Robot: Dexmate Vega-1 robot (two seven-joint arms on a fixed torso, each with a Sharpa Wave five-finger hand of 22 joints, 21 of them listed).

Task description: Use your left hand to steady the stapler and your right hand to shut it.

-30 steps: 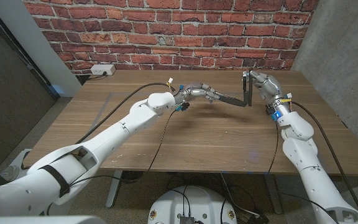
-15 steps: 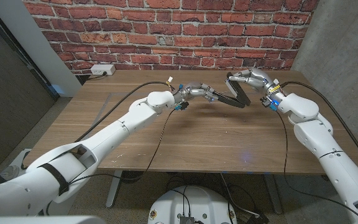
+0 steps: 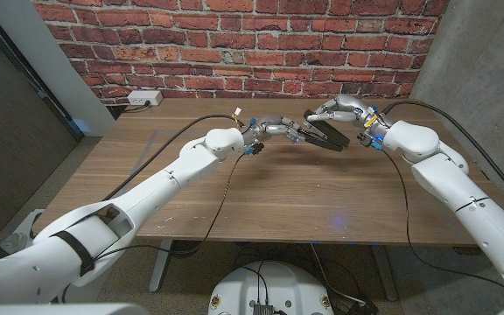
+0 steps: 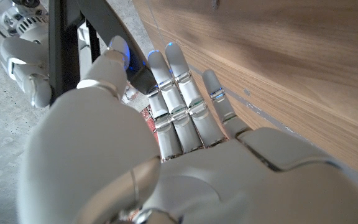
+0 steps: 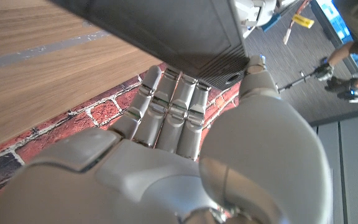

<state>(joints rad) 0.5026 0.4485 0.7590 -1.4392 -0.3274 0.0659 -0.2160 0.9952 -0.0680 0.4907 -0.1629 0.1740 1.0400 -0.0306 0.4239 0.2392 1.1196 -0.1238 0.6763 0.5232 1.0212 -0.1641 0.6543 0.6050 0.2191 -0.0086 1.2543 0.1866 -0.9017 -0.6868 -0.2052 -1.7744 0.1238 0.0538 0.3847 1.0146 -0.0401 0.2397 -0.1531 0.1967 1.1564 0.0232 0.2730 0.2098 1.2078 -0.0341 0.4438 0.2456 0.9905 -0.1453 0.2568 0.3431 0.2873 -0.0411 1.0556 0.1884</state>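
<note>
A black stapler (image 3: pixel 329 136) is held up above the far middle of the wooden table (image 3: pixel 261 188), its top arm tilted low over its base and nearly closed. My left hand (image 3: pixel 280 129) reaches in from the left and holds the stapler's near end between thumb and fingers. From the right and above, my right hand (image 3: pixel 338 110) presses its fingers on the top arm. In the left wrist view my left hand (image 4: pixel 166 143) has thumb and fingers on either side of the stapler (image 4: pixel 64 37). In the right wrist view my right hand (image 5: pixel 179 155) lays its fingers against the stapler (image 5: pixel 166 28), with the thumb at its end.
A white socket box (image 3: pixel 143 98) sits at the table's back left by the brick wall (image 3: pixel 234 44). Black cables (image 3: pixel 231 188) trail from both arms across the table. A person's arm (image 5: pixel 353 59) is at the edge of the right wrist view.
My right hand has swung the stapler's top arm from upright down to the left, nearly onto the base, and has come down. My left hand has stayed in place.
</note>
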